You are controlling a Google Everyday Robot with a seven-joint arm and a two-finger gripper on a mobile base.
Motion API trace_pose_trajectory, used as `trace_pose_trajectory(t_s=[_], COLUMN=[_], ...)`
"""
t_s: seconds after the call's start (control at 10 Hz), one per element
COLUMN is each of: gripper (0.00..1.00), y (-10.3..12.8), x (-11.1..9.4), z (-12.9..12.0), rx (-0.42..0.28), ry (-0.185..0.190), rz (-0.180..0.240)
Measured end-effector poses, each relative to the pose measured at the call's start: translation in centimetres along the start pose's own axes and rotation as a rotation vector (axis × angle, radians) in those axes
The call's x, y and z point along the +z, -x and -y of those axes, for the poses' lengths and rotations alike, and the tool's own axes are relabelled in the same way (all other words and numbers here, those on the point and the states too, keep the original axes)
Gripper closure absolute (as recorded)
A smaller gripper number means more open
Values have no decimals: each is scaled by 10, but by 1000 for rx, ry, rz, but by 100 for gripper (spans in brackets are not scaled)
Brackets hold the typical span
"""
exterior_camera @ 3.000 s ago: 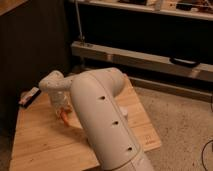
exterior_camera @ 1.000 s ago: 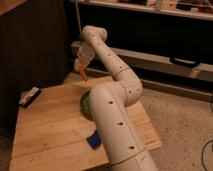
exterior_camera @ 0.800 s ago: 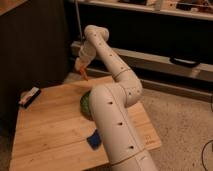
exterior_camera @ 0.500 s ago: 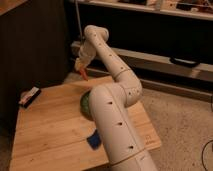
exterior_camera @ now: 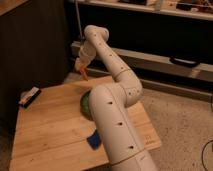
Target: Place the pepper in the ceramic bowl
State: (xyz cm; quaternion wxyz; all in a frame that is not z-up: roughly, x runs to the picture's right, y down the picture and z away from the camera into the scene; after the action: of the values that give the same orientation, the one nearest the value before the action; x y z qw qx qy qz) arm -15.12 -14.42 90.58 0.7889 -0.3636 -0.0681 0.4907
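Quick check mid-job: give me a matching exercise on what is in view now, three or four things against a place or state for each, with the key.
Things:
1. gripper
2. ceramic bowl
3. blue sponge

Places or states:
A. on the table's near part, beside the arm
B. raised over the table's far edge, shut and empty
C. on the table, partly hidden behind the arm

Pairs: 1-B, 2-C, 3-A

The hand (exterior_camera: pixel 81 64) was up over the back of the bench (exterior_camera: pixel 45 125), holding nothing. The ceramic bowl (exterior_camera: pixel 86 104) sat on the bench, partly behind the arm.
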Motion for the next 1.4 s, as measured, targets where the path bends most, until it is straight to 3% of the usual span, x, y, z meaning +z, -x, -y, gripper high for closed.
trace_pose_trajectory(t_s=[0.2,0.3,0.6,0.7,0.9,1.1,1.4], gripper=[100,100,100,100,100,100,100], y=[3,5,2,4,13,23,12], x=[7,13,31,29,28,10,-44], z=[-3,-15,-39,-39,-38,-27,-18], rx=[-32,-81,-234,-251,-239,-207,-156], ry=[-11,-16,-1,4,5,-14,-27], rz=[13,69,320,360,339,320,298])
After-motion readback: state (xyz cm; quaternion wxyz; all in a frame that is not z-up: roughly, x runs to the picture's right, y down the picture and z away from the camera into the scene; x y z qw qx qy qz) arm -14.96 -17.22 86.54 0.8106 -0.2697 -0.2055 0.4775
